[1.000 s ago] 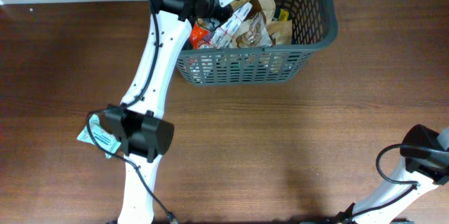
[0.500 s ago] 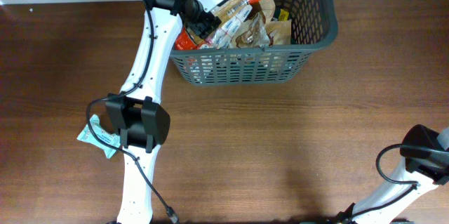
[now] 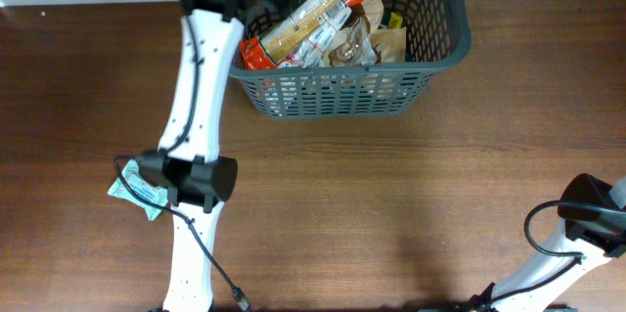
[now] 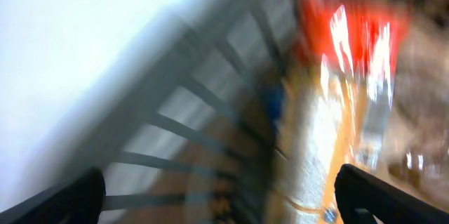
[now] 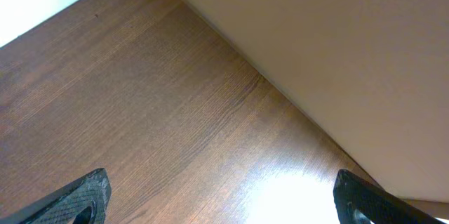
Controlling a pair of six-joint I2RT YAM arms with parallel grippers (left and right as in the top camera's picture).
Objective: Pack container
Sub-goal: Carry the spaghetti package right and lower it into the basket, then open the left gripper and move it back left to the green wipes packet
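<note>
Container (image 3: 342, 92): a big dark grey basket with slots in its walls. It sits at the far edge of the table (image 3: 391, 204), a bit right of the middle. The picture edge cuts off its top.
Long packet (image 3: 298, 23): it is orange with red ends and lies tilted on top of the other things in the container. Its lower red end rests on the left wall, near the front corner. In the left wrist view the long packet (image 4: 316, 140) is a blurry orange and red shape just beside the grey slots (image 4: 175, 133).
Other packets (image 3: 357, 48): brown and shiny ones are piled in the container under the long packet.
Left arm (image 3: 191, 87): it is white and reaches from the near edge up to the left side of the container.
Left gripper (image 4: 221, 192): its two fingers stand wide apart with nothing pinched between them. It looks down at the container wall and the long packet.
Small packet (image 3: 132, 190): it is pale and lies on the table at the left. The left arm hides part of it. It is well apart from the container.
Right arm (image 3: 587, 214): it sits at the near right corner, well apart from the container.
Right gripper (image 5: 221, 196): its fingers are spread wide and hold nothing. Brown table shows under it.
</note>
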